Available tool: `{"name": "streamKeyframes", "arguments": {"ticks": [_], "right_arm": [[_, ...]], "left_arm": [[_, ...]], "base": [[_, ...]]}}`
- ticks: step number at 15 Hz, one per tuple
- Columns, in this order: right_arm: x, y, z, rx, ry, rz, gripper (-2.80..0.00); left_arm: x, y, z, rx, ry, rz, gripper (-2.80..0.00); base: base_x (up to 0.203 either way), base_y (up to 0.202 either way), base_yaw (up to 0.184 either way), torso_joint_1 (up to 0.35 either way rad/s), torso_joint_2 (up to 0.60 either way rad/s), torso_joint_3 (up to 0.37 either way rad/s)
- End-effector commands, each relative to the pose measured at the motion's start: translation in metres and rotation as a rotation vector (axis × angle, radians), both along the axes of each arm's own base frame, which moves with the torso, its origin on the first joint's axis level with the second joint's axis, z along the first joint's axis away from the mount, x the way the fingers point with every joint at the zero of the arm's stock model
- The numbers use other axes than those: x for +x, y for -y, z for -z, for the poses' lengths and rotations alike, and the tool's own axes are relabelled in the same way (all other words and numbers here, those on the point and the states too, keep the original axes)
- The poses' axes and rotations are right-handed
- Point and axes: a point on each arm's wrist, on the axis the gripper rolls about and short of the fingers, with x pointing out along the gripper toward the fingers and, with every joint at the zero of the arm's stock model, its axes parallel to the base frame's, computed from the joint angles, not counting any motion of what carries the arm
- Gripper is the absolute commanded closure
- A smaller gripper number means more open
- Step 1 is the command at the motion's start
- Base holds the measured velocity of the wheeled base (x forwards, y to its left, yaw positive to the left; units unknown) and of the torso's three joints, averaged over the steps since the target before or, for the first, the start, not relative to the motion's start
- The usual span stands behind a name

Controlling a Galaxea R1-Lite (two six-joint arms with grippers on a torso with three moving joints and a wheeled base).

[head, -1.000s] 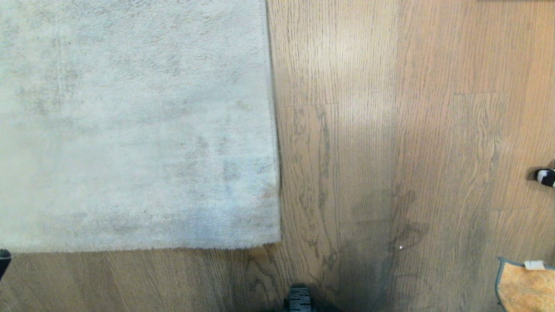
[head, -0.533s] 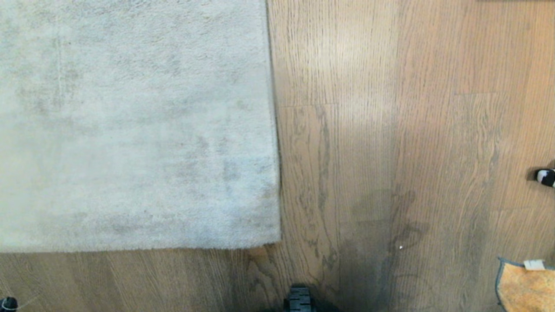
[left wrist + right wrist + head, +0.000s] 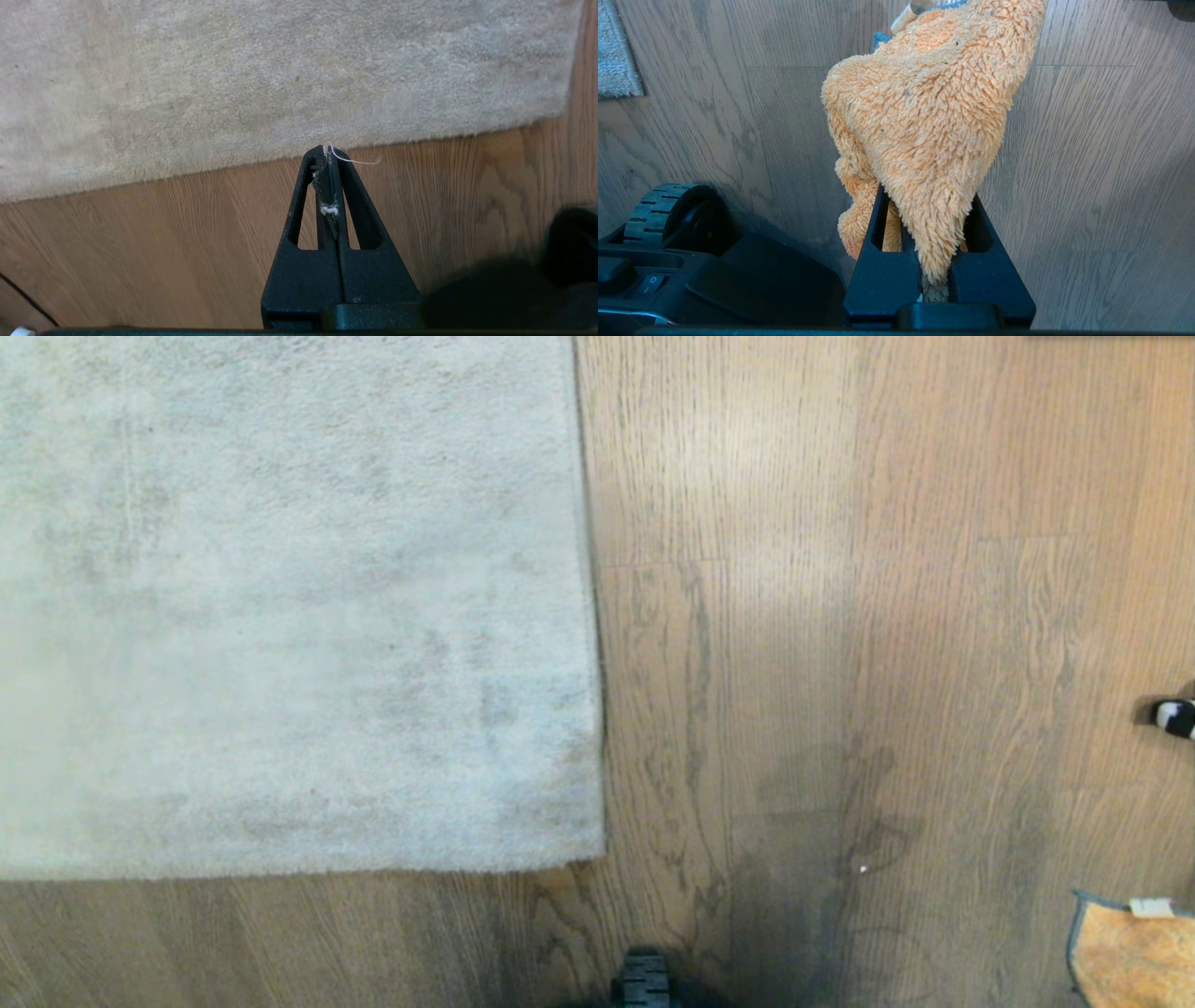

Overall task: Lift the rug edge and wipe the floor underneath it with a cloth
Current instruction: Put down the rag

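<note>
The pale grey rug (image 3: 280, 616) lies flat on the brown plank floor (image 3: 840, 616), its near corner (image 3: 596, 854) down. In the left wrist view my left gripper (image 3: 329, 151) is shut, with only a pale thread and a bit of fluff caught between its fingers. It hovers over bare floor just short of the rug edge (image 3: 261, 156). My right gripper (image 3: 927, 193) is shut on the orange-tan cloth (image 3: 924, 93), which bunches up over its fingertips. The cloth (image 3: 1131, 952), with its blue-grey trim and white tag, shows at the head view's lower right corner. Neither gripper shows in the head view.
A black-and-white object (image 3: 1174, 717) pokes in at the right edge. My base's ridged wheel (image 3: 644, 980) sits at the bottom centre, and it shows beside the right gripper as the wheel (image 3: 658, 210). A rug corner (image 3: 616, 56) appears far off there.
A dark tip of the left arm at the head view's lower left edge slid downward and has left the picture. Rug and cloth have stayed put.
</note>
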Motion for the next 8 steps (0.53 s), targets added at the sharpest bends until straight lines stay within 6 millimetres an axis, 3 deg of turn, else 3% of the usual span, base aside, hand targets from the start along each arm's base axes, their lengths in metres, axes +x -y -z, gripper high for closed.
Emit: {"name": "streamKeyframes", "arguments": {"ticks": [1,8], "right_arm": [[0.0001,0.0000,0.0000,-0.001,-0.002,0.000,0.00],[0.0001,0.0000,0.0000,-0.001,-0.002,-0.001,0.00]], "left_arm": [[-0.0026,0.0000,0.0008,-0.002,0.032,-0.001,0.00],[-0.0026,0.0001,0.0029,-0.116,0.015,0.007,0.00]], "base": [[0.000,0.000,0.000,0.000,0.00,0.000],[0.000,0.000,0.000,0.000,0.00,0.000]]}}
